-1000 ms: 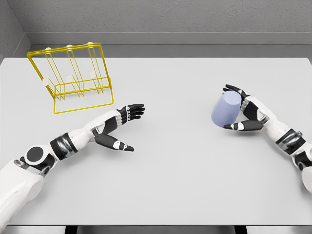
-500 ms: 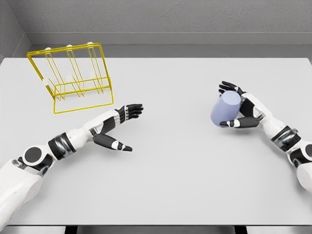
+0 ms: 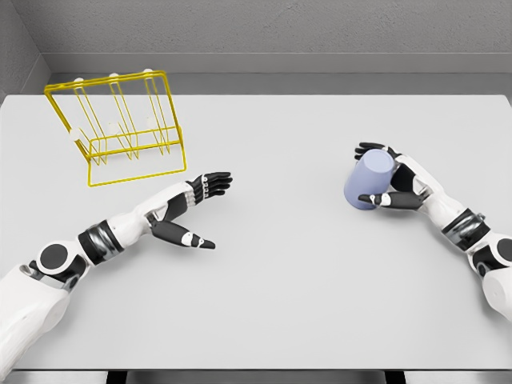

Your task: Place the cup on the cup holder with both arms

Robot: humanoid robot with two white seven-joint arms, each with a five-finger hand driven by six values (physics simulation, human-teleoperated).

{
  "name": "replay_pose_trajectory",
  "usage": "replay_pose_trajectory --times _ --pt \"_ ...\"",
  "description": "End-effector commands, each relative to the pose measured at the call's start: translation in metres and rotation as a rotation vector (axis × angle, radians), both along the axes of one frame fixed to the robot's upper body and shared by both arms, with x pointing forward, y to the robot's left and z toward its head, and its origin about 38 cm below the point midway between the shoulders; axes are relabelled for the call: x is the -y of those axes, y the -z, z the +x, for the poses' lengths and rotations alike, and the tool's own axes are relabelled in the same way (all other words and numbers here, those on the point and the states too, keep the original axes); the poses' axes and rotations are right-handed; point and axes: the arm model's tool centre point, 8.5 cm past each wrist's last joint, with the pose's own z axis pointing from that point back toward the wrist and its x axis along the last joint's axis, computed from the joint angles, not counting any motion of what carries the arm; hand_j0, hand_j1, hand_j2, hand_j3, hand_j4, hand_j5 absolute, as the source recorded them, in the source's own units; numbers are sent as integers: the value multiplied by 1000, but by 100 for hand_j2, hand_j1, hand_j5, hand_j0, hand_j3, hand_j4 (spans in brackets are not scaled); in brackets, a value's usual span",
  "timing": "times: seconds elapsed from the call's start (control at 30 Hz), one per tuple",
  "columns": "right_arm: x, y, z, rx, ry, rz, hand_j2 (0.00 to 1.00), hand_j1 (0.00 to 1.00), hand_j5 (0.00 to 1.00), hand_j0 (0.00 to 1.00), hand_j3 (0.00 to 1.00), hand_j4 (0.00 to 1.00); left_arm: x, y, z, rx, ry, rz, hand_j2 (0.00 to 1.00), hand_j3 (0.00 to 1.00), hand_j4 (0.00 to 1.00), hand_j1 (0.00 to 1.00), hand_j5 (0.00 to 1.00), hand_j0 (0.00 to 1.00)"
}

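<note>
One cup (image 3: 369, 180), one rack (image 3: 120, 128), two hands — the right hand (image 3: 394, 182) grips the tilted cup; the left hand (image 3: 188, 210) lies flat, fingers spread, holding nothing.

Plain grey room with a wide pale surface

A broad, matte, light-grey rectangular surface (image 3: 288, 304) fills most of the head view, its far edge running straight across toward 12 o'clock. Behind it stands a rough, grey, concrete-like back wall (image 3: 272, 24), meeting a darker grey side wall (image 3: 14, 68) in a corner at about 10 o'clock. The light is soft and even, with faint shadows.
</note>
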Motion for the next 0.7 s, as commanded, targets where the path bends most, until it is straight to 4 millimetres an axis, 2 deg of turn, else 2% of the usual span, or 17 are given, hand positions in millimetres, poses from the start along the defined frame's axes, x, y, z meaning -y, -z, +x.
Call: replay_pose_trajectory --times 0.0,0.3,0.67 --pt "0 2 -1 -5 -4 -12 72 72 72 72 72 72 -2 1 0 -7 -6 -4 100 100 100 100 100 100" --pt "1 -1 0 5 -9 -24 70 70 70 70 70 70 -2 1 0 -6 -6 -6 100 100 100 100 100 100" --pt "-7 -26 13 67 -36 -12 70 70 70 70 70 70 -2 0 -1 -3 -2 -6 100 100 100 100 100 100"
